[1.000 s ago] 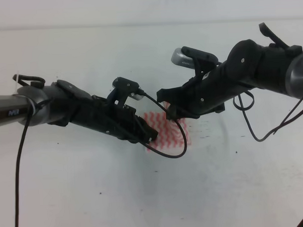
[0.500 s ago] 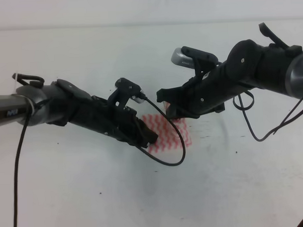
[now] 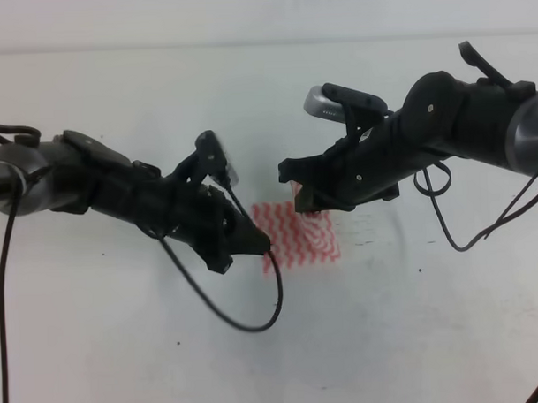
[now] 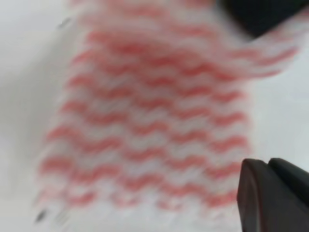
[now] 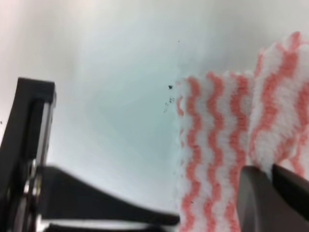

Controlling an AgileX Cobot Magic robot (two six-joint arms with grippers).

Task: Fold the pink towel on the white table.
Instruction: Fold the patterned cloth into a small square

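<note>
The pink towel (image 3: 302, 238) lies on the white table (image 3: 389, 339), a small rectangle with red-and-white wavy stripes. My left gripper (image 3: 247, 253) sits low at the towel's left edge and looks closed. In the left wrist view the towel (image 4: 149, 121) fills the frame, blurred, and both my fingers (image 4: 270, 198) show, closed together, at the bottom right. My right gripper (image 3: 302, 198) grips the towel's far part. In the right wrist view its jaws are closed on the strip of cloth that rises at the right.
A black cable (image 3: 255, 321) loops from the left arm down onto the table in front of the towel. Another cable (image 3: 456, 235) hangs under the right arm. A dark gripper part (image 4: 260, 14) intrudes at the top right of the left wrist view.
The left arm has drawn back to the left, uncovering more of the towel, and its cable loop has dropped lower. The right arm has stayed in place.
</note>
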